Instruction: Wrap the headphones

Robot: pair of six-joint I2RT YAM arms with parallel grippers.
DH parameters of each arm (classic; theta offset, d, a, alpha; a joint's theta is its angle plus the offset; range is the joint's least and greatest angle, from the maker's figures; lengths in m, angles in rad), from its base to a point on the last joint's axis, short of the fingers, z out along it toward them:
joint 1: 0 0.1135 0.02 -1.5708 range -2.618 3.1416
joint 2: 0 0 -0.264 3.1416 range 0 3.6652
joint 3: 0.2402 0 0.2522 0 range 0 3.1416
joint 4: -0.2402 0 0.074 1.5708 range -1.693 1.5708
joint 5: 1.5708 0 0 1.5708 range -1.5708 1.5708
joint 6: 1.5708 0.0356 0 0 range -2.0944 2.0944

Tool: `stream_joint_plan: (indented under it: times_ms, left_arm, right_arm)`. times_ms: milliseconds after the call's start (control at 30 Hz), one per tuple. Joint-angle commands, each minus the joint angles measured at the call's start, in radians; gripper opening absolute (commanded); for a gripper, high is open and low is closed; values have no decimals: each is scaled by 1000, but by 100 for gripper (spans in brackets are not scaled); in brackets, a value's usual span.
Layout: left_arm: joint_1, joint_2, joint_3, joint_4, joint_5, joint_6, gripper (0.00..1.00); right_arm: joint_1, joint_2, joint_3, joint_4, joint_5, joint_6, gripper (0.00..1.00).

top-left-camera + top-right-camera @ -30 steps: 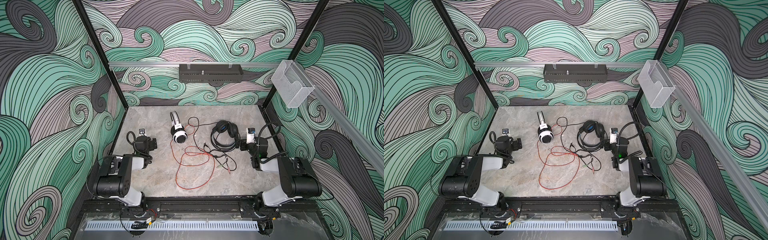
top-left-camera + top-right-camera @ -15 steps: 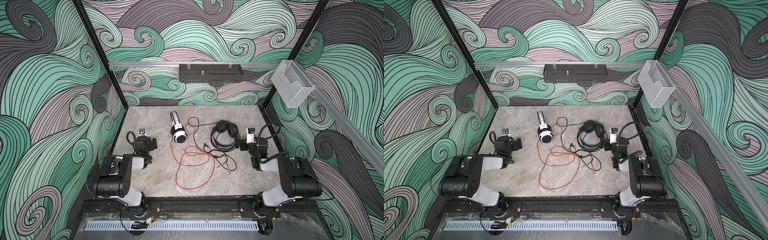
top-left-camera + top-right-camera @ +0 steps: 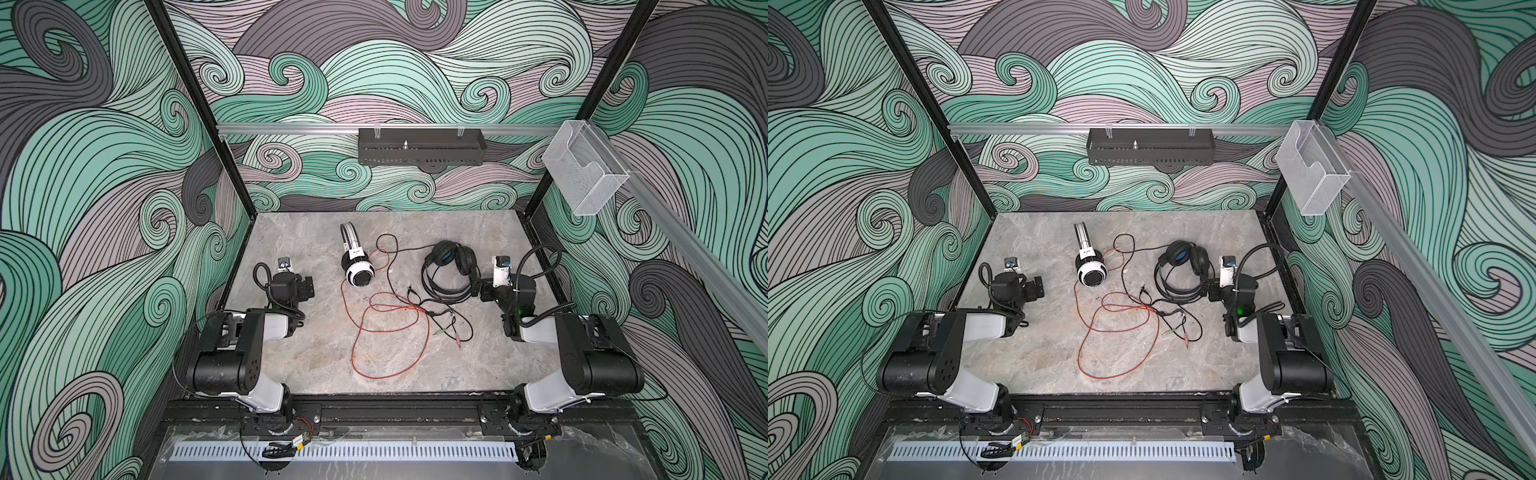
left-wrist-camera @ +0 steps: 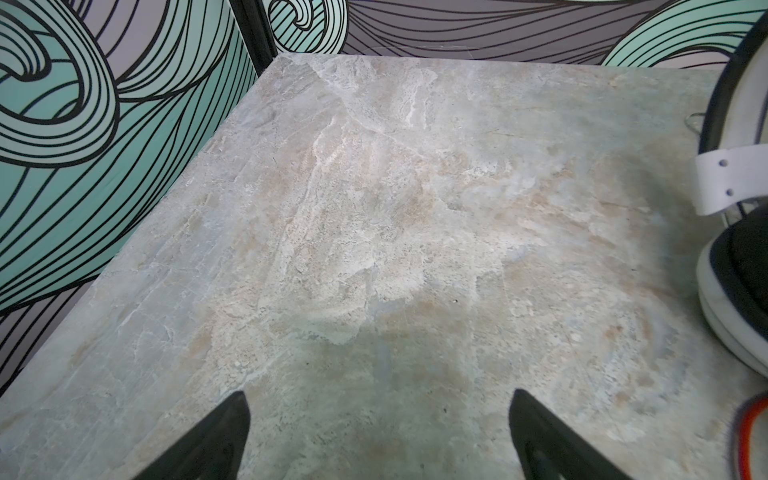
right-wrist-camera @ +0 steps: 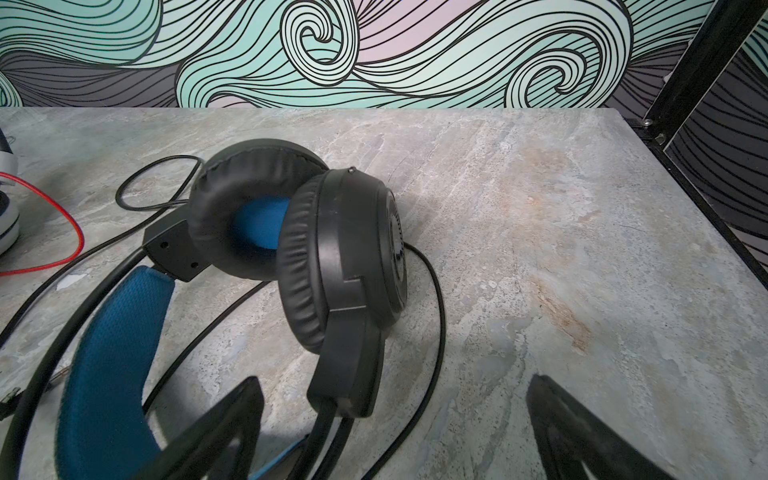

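Nothing is seen to have been moved since the earlier frames: both arms and both headphone sets are found in the same places. At the left of both top views, the left fingers [image 3: 306, 286] are held spread wide above bare counter [image 3: 299, 353], and nothing is gripped between them, as is also shown in the left wrist view. Right of them, well apart, the white headphones [image 3: 358, 274] are laid on the counter with one round black-centred cup facing up. Their red cable [image 4: 746, 444] is spread in loose loops toward the front of the counter. Further right, the black headphones [image 3: 451, 266] with blue padding are laid on their side, and their black cable [image 5: 443, 316] is trailed across the red one. At the far right, the right fingers [image 3: 483, 290] are likewise held wide, just beside the black headband; no grip is seen, and contact cannot be told.
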Motion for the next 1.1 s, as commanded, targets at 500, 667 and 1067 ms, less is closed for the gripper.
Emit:
stream_joint_plan:
  times_ms: [500, 667, 1067]
  left_arm:
    - [10, -8, 23, 22, 12, -2, 99]
    - [10, -8, 23, 22, 12, -2, 99]
    - [11, -20, 38, -14, 8, 0, 99]
  right_arm:
    - [-1, -5, -8, 22, -10, -5, 99]
    - [-1, -5, -7, 23, -11, -5, 99]
    - [10, -15, 1, 18, 39, 4, 99]
